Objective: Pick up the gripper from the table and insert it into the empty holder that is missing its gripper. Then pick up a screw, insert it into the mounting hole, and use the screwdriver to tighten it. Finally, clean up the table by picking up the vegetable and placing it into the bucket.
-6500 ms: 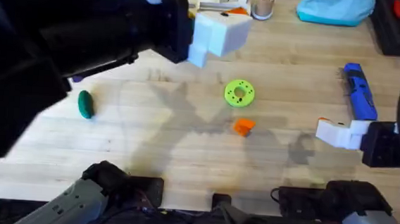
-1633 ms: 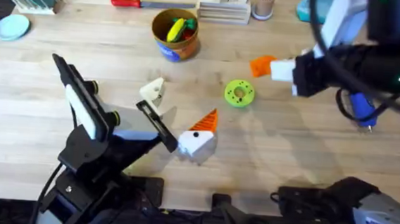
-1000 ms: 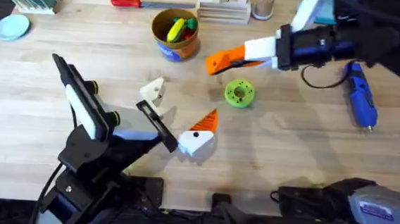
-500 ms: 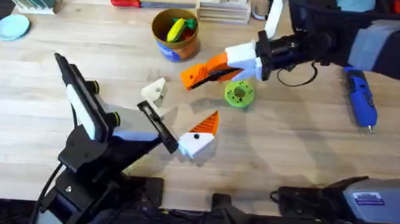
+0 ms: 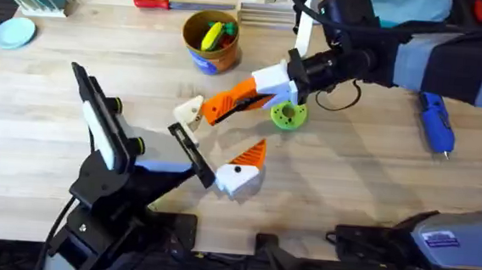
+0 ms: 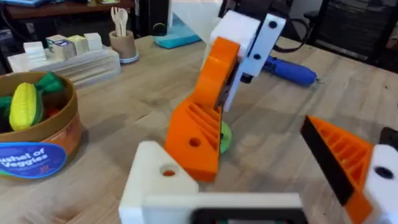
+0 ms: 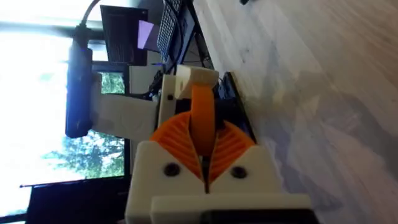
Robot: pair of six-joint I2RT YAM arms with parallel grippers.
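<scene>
Orange piece: the gripper (image 5: pixel 224 106) is pinched between the fingers of the right gripper (image 5: pixel 242 98), its lower end touching the top of the holder (image 5: pixel 187 111); in the left wrist view the gripper (image 6: pixel 199 127) stands tilted against the white holder (image 6: pixel 152 180), a round hole visible in each.
Right gripper: reaches in from the far right across the middle of the table, pressed onto the gripper; the right wrist view shows the orange block (image 7: pixel 201 121) clamped between the ribbed pads (image 7: pixel 177 144).
Left gripper: its white-and-orange finger (image 5: pixel 243 165) lies low near the middle of the table, toward the near edge; the black bracket (image 5: pixel 190 153) runs from it up to the holder; whether its fingers are spread or pressed cannot be told.
Green disc (image 5: pixel 287 114): on the table just beside the right gripper.
Bucket (image 5: pixel 210 41): near the far edge, left of centre, with a yellow and a green vegetable inside.
Screwdriver (image 5: pixel 433 123): lying near the right edge, well apart from the holder.
Red-handled screwdriver (image 5: pixel 161 3): along the far edge.
</scene>
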